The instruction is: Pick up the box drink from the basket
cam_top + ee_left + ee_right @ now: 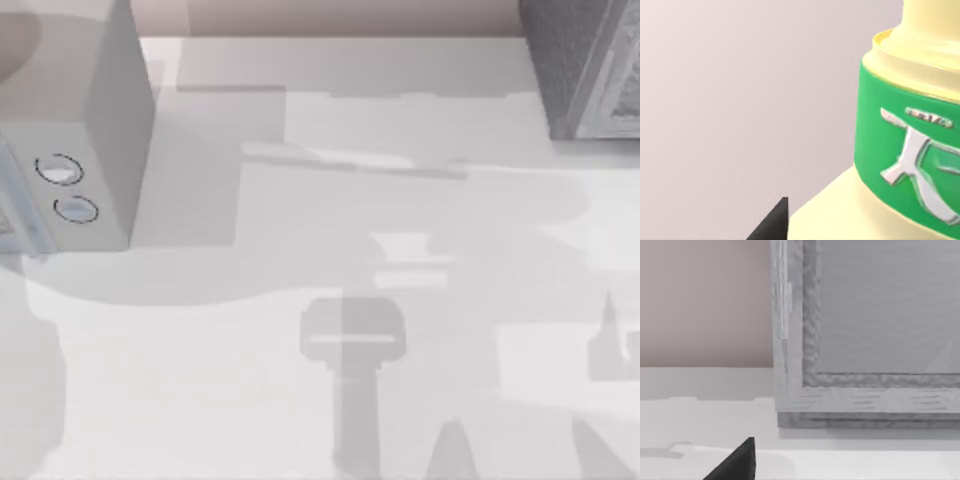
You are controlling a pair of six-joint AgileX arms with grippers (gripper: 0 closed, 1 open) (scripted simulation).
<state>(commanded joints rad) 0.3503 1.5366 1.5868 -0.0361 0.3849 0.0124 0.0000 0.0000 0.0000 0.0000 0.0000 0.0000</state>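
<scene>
Right up against the left wrist camera sits the box drink (pixel 900 150), its green neck label (pixel 890 110) broad across the view and pale yellow plastic swelling out below it into the shoulder. One dark fingertip of the left gripper (pixel 772 222) pokes in beside that shoulder, close to it, though whether it touches is hard to say, and whether the fingers are spread or clamped I cannot tell from this. No basket rim is visible around the bottle, and from above the white table (pixel 200 400) carries only shadows, so where the bottle sits relative to the table's edges cannot be read. At the table's far left corner stands a pale grey appliance (pixel 90 120) with two round knobs (pixel 65 185) on its face; at the far right corner is a textured grey box (pixel 585 70). The right wrist camera looks toward that grey box across bare tabletop, with a dark tip of the right gripper (pixel 735 462) low in view; again I cannot tell its finger state, and that arm looks idle. My read: the left arm is at the grasp or lift stage. To do it well, the fingers should settle squarely on the neck or just under the label, where the body is narrow, squeeze evenly, then lift straight up so the bottle does not tilt or slip.
</scene>
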